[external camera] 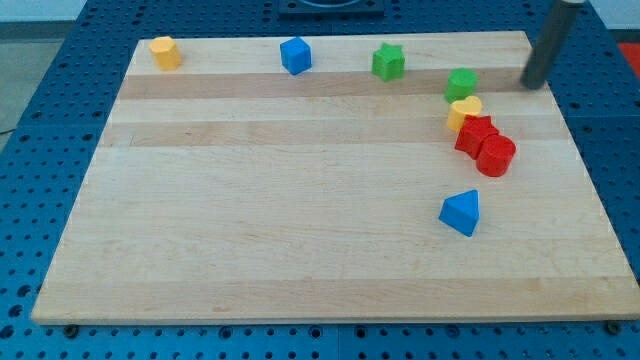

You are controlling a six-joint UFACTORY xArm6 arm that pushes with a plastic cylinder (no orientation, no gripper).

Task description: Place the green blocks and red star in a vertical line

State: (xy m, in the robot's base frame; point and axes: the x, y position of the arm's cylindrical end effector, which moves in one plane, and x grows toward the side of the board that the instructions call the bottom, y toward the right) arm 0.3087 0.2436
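Observation:
A green star [388, 62] sits near the view's top, right of centre. A second green block [461, 84], roundish, lies lower right of it. Just below it a yellow heart [463, 111] touches the red star [475, 133], which touches a red cylinder [495, 156] at its lower right. My tip [533, 84] is at the board's top right, to the right of the second green block and apart from it by about a block's width.
The wooden board [300, 200] sits on a blue pegboard table. A blue triangle [461, 212] lies below the red cluster. A blue cube [295, 55] and a yellow block [165, 52] sit along the top edge.

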